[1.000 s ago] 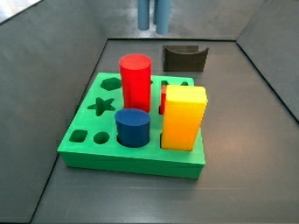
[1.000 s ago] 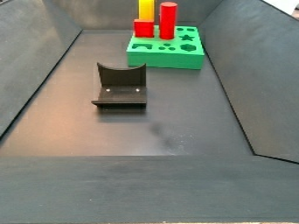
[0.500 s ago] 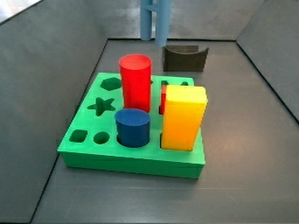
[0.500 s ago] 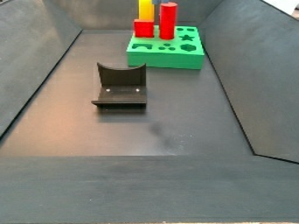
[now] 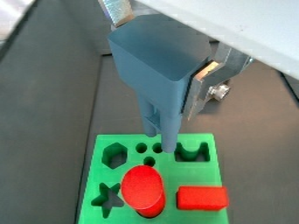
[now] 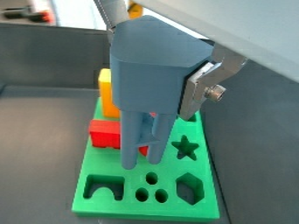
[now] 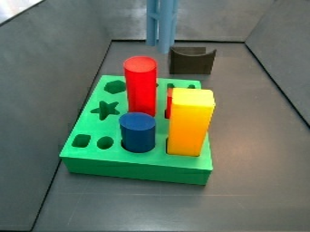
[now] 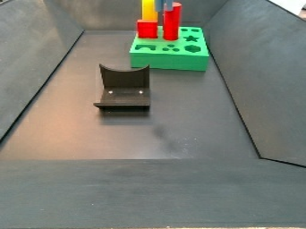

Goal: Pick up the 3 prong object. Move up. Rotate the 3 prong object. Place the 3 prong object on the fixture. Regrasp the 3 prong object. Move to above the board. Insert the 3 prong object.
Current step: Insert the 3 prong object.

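Hovering over green board (image 5: 105, 184) — gripper (image 6: 149, 96) fingers clamping 3 prong object (image 5: 162, 109), red cylinder (image 5: 145, 189) beside.

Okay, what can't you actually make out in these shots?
- Gripper: the 3 prong object covers its fingers in both wrist views; top edge cuts it in side views.
- Blue cylinder: unseen in wrist views.
- Fixture: unseen in wrist views.

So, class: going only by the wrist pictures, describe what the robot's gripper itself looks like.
The gripper shows little of itself: a flat silver metal finger plate with a round screw in it, under a pale grey-white housing. No cables or markings are visible.
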